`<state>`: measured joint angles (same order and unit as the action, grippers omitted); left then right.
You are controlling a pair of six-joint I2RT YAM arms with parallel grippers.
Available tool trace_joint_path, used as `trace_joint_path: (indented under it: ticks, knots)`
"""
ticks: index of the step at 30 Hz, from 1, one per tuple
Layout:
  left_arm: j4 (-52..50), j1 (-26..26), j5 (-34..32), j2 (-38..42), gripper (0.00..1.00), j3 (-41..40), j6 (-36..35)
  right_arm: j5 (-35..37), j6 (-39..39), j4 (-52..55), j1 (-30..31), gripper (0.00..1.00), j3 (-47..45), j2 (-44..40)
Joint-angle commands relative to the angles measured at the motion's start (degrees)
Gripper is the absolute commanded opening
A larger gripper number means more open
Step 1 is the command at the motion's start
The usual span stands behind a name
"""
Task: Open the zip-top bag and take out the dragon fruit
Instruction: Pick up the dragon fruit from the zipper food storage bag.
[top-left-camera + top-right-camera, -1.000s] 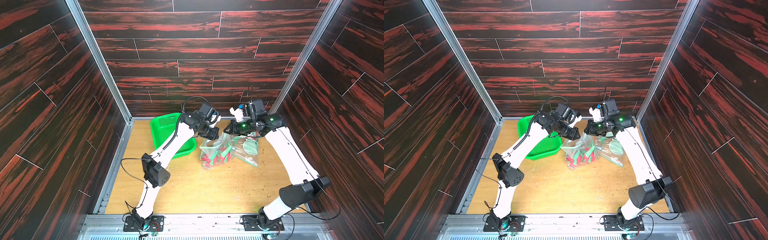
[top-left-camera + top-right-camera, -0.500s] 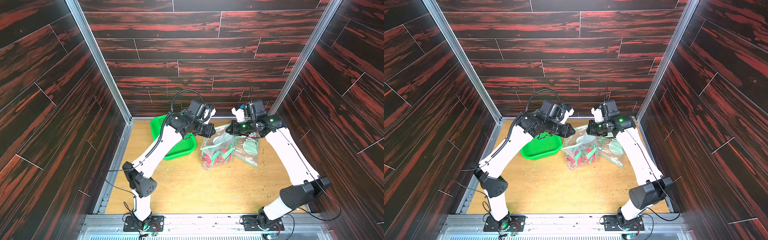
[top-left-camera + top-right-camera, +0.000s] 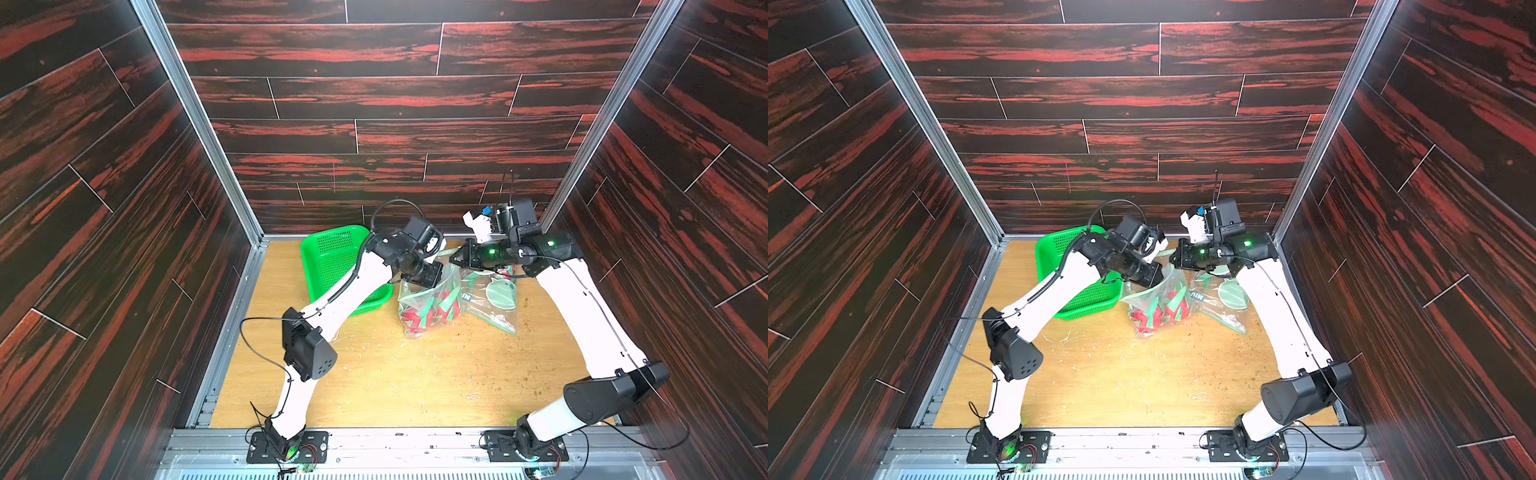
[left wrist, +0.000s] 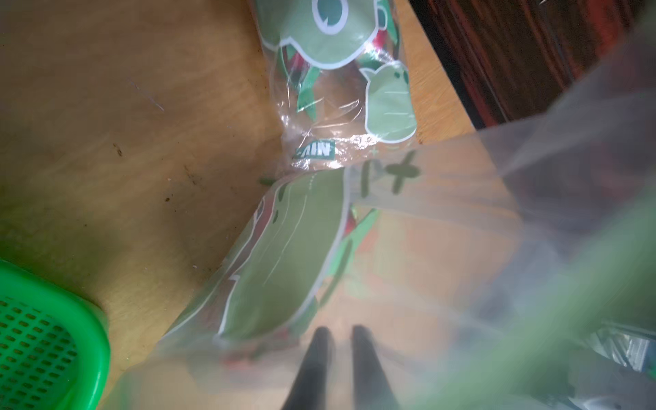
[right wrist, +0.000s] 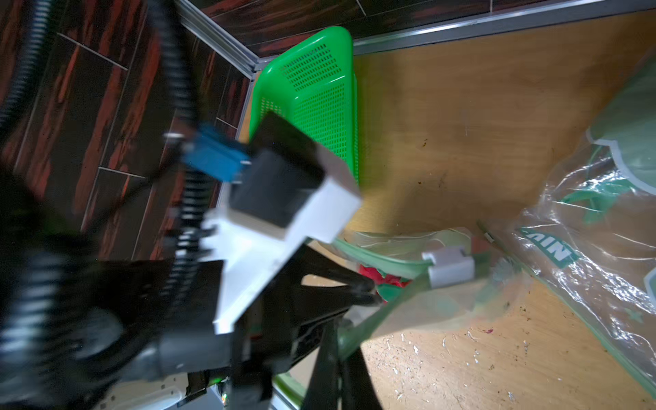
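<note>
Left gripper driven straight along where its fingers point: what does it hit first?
Most likely the dragon fruit inside the zip-top bag: the left gripper points into it, red skin just ahead. Film blurs depth; a bag fold could come first.

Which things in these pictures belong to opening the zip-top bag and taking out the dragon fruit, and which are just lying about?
In the job: zip-top bag, pinched at its rim by the right gripper; dragon fruit inside it; left gripper at its mouth.
Lying about: green basket; second printed bag, lying beside the first.
</note>
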<state>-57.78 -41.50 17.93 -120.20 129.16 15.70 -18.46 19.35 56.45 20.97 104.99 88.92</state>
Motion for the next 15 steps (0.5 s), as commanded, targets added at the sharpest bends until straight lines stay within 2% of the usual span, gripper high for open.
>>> trace_joint_path:
  ticks: [1,5,11,15]
  knots:
    - [-2.22,0.32,-1.14,0.93,0.24,0.01,-0.85,-3.18,-1.48,-4.79,0.08,0.0,-0.77,-3.09]
    - [-1.61,0.45,-3.21,0.85,0.3,-1.07,-0.76,-2.9,-1.31,-5.29,0.02,0.0,-2.35,-2.95]
    - [-3.39,0.45,-5.49,-0.79,0.31,-0.46,-2.02,-1.93,-1.33,-5.6,0.04,0.0,-4.49,-2.79]
    - [-3.42,0.45,-3.62,-1.59,0.32,-0.11,-2.86,0.52,-1.37,-5.88,0.07,0.0,-5.85,-3.19]
